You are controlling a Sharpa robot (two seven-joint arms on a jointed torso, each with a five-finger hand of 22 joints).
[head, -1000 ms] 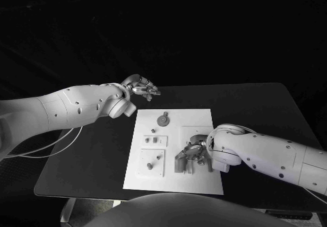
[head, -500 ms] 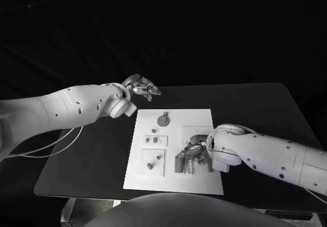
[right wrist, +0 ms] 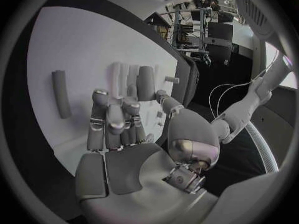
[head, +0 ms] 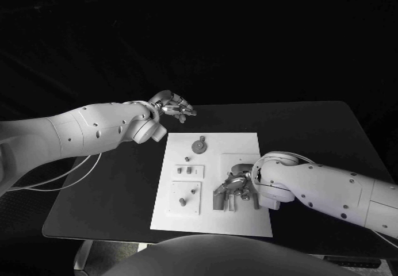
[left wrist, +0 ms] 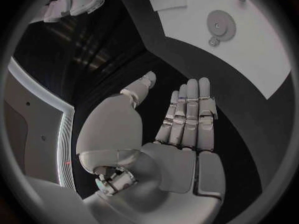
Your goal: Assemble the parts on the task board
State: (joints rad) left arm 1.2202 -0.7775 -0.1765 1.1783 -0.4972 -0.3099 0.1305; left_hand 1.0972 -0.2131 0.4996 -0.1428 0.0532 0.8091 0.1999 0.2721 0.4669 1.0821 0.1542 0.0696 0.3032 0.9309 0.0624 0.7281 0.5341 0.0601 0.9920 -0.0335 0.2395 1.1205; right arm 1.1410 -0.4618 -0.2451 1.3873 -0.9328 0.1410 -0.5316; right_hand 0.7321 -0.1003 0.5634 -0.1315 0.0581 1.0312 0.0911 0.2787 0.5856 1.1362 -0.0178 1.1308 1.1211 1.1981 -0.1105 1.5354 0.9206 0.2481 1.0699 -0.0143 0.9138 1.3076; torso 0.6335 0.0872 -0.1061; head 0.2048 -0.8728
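Observation:
The white task board (head: 249, 144) lies mid-table. A grey gear (head: 199, 145) sits near its far edge and also appears in the left wrist view (left wrist: 221, 22). Small grey pegs (head: 186, 169) stand in the left plates, another (head: 182, 201) beyond them. My right hand (head: 234, 188) rests low over the board's near right part, fingers bent down onto it. In the right wrist view those fingers (right wrist: 111, 117) curl over white raised slots, and a grey rod (right wrist: 61, 93) lies loose beside them. My left hand (head: 172, 107) hovers past the board's far left corner, fingers (left wrist: 190, 112) straight, holding nothing.
The black table (head: 315, 126) surrounds the board, with bare surface to the right and at the near left. My left forearm (head: 91, 129) reaches over the table's far left corner. A white cable (head: 67, 175) hangs at the left edge.

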